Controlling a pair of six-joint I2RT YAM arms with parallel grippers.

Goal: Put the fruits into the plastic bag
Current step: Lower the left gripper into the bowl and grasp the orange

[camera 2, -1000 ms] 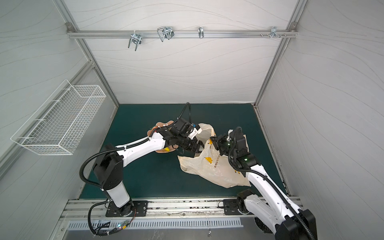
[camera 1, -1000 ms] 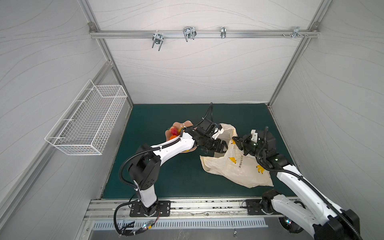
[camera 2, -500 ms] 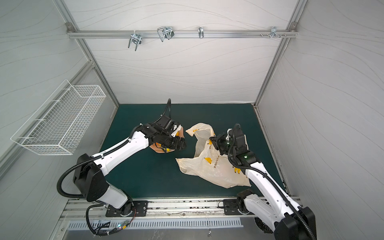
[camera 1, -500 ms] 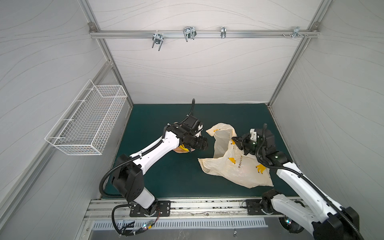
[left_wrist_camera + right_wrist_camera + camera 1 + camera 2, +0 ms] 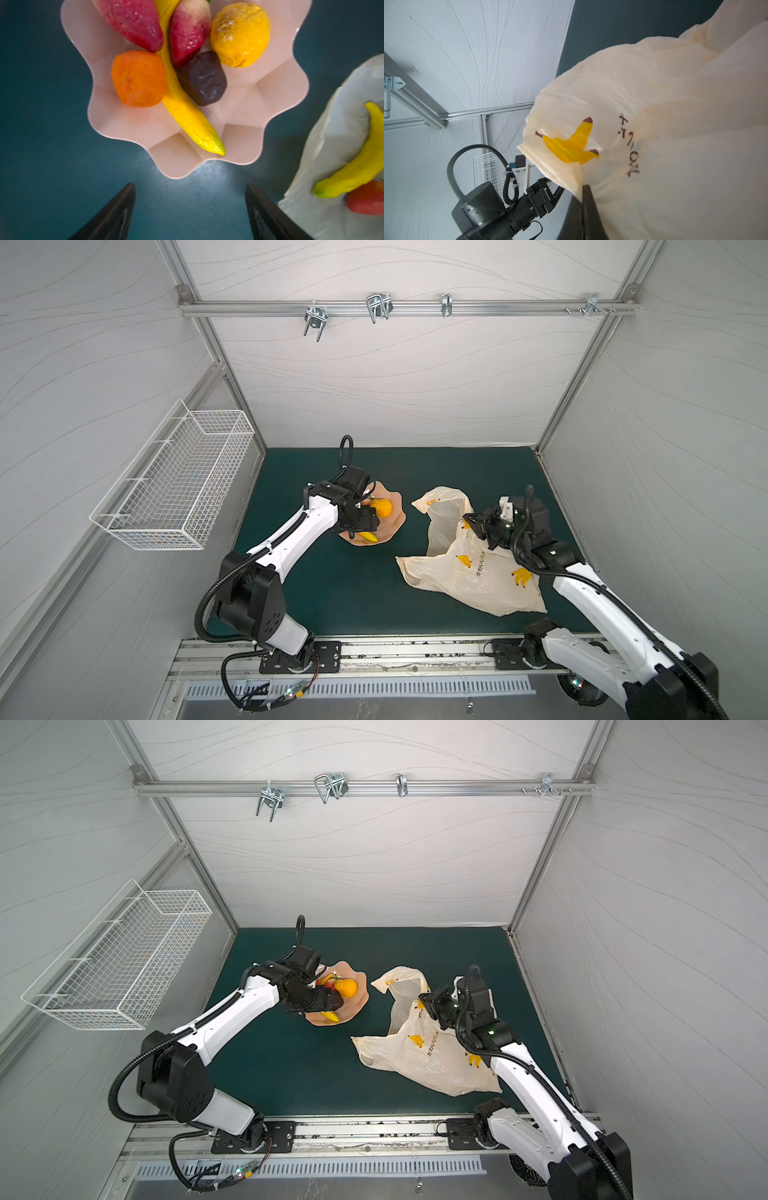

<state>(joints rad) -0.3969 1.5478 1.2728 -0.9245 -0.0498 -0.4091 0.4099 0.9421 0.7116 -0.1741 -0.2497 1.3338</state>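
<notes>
The pink wavy bowl [image 5: 280, 93] holds an orange [image 5: 139, 79], a banana [image 5: 187, 112], a dark brown fruit [image 5: 203, 79], a yellow-orange pear shape [image 5: 239, 35] and two red strawberries [image 5: 133, 20]. My left gripper [image 5: 189, 187] is open and empty, over the mat just short of the bowl's rim; in a top view it [image 5: 365, 522] hovers over the bowl [image 5: 395, 514]. The plastic bag [image 5: 469, 572] lies to the right. A second banana [image 5: 353, 164] and a red fruit [image 5: 367, 199] rest on its pale plastic. My right gripper [image 5: 584, 189] is shut on the bag's edge, holding it up.
A white wire basket [image 5: 174, 481] hangs on the left wall. A metal rail with hooks [image 5: 374, 310] crosses the back wall. The green mat [image 5: 332, 580] lies between the bowl and the front rail. The enclosure walls stand close on both sides.
My left arm has swung left, from the bag's mouth back over the bowl, with its gripper open. The bag's near handle has settled. The right gripper kept its hold and barely moved.
</notes>
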